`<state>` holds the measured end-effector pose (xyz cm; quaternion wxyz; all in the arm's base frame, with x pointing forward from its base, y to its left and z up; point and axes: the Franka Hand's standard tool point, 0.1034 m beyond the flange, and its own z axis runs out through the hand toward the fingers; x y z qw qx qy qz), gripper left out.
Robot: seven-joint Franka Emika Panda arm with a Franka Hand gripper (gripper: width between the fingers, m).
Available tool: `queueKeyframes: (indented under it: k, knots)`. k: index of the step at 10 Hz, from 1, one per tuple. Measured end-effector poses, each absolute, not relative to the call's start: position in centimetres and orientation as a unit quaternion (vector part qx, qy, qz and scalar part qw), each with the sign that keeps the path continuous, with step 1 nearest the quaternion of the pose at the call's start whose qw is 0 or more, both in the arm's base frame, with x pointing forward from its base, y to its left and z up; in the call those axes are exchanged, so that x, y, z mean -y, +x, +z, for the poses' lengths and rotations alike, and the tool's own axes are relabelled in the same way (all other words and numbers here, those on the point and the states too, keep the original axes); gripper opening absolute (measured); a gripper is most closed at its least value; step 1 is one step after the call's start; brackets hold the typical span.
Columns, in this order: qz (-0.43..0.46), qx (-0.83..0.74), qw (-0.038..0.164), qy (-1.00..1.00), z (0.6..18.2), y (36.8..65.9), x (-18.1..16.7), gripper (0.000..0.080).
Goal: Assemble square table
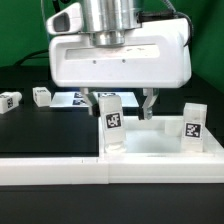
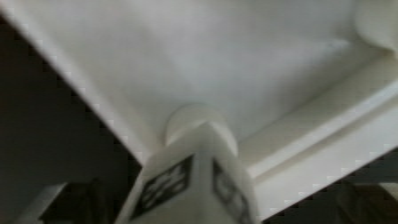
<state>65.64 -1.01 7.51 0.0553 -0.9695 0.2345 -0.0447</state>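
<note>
The white square tabletop (image 1: 152, 143) lies flat against the white barrier wall, and in the wrist view the tabletop (image 2: 214, 60) fills most of the picture. One tagged white leg (image 1: 112, 121) stands upright at its corner on the exterior view's left; the wrist view shows this leg (image 2: 192, 172) close up. A second leg (image 1: 193, 123) stands upright at the corner on the exterior view's right. My gripper (image 1: 121, 103) hangs over the first leg, open, one finger on each side of the leg's top. Two more legs (image 1: 12, 101) (image 1: 41, 95) lie loose on the black table.
The long white barrier wall (image 1: 60, 168) runs along the front of the black table. The marker board (image 1: 68, 101) lies flat behind the gripper, near the loose legs.
</note>
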Motion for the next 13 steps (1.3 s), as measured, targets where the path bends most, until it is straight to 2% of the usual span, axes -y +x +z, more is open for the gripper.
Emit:
queueKeyframes:
  k: [2, 3, 4, 5, 6, 10, 13]
  knots:
    - [-0.064, -0.165, 0.043, -0.983, 7.82, 66.22, 1.31, 0.0649]
    - [-0.061, -0.195, 0.045, -0.978, 7.77, 66.19, 1.29, 0.0520]
    - [-0.061, -0.195, 0.044, -0.978, 7.77, 66.19, 1.33, 0.0520]
    - [-0.061, -0.214, 0.046, -0.974, 7.78, 66.21, 1.31, 0.0382]
    - [-0.059, -0.246, 0.048, -0.966, 7.78, 66.21, 1.31, 0.0287]
    - [-0.054, -0.353, 0.053, -0.932, 7.75, 66.20, 1.47, 0.0287]
    - [-0.012, -0.564, 0.065, -0.823, 7.56, 66.72, 1.97, 0.0288]
